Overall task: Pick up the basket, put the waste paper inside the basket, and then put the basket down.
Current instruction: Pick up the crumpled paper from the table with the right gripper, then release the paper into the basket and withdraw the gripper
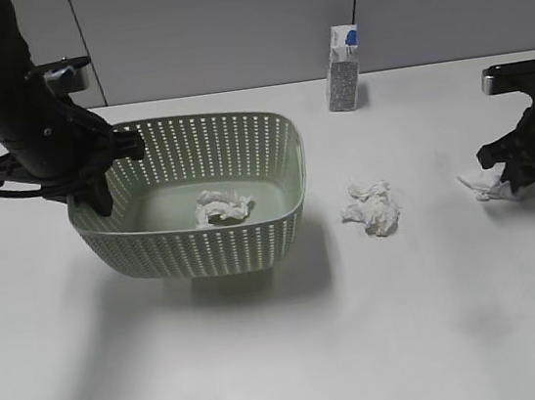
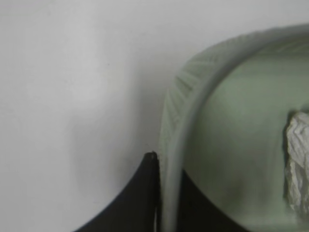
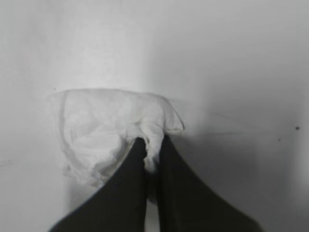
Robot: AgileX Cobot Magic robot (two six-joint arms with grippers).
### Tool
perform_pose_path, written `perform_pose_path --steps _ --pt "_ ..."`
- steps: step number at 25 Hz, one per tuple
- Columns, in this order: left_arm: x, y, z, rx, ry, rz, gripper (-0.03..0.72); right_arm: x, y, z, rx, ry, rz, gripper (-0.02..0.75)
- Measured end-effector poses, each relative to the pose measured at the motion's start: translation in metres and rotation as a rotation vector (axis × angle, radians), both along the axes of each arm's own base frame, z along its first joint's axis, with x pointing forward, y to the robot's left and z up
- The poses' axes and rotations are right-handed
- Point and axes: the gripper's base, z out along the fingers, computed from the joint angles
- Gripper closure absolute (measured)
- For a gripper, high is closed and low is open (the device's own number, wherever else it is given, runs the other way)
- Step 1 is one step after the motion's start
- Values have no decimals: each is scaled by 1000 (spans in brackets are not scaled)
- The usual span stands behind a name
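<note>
The basket (image 1: 198,194) is held up off the white table (image 1: 363,325), left of centre, with a shadow spread under it. The left gripper (image 1: 97,178) clamps the basket's left rim. In the left wrist view the black fingers (image 2: 140,193) stand one on each side of the pale green wall (image 2: 176,159), pinching it between them, so this gripper is closed on the basket.

One wad of waste paper (image 1: 222,207) lies inside the basket on its floor, a little right of the middle, well apart from the left gripper. It shows again at the right edge of the left wrist view (image 2: 298,164).

A second wad (image 1: 371,209) lies on the bare table just to the right of the basket, between the basket and the right arm, touched by neither gripper.

The right gripper (image 1: 504,181) is low over the table at the far right, well away from the basket. In the right wrist view its two dark fingers (image 3: 130,193) are drawn nearly together with a pinch of a third white wad (image 3: 101,130) between their tips. The rest of that wad spreads up and to the left of the tips. Whether this wad rests on the table or is just lifted off it is hard to tell.

An upright white-and-grey carton (image 1: 343,68) with a blue cap stands at the back of the table.
</note>
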Motion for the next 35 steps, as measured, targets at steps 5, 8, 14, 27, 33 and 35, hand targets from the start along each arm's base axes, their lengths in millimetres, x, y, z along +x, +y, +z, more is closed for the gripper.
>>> perform_pose_path --steps 5,8,14,27,33,35 --pt "0 0 0 -1 -4 0 685 -3 12 31 66 -50 -17 717" --pt "2 0 0 -5 -18 3 685 -10 48 70 101 -154 93 717" --pt "2 -1 0 -7 -25 4 685 -50 157 146 199 -413 377 717" --pt "3 -1 1 -8 -28 4 685 -73 248 142 259 -479 581 258" --pt "3 -1 1 -8 -28 4 685 -48 225 174 234 -416 476 163" --pt "3 -1 1 -8 -28 4 685 -36 199 175 198 -372 395 159"
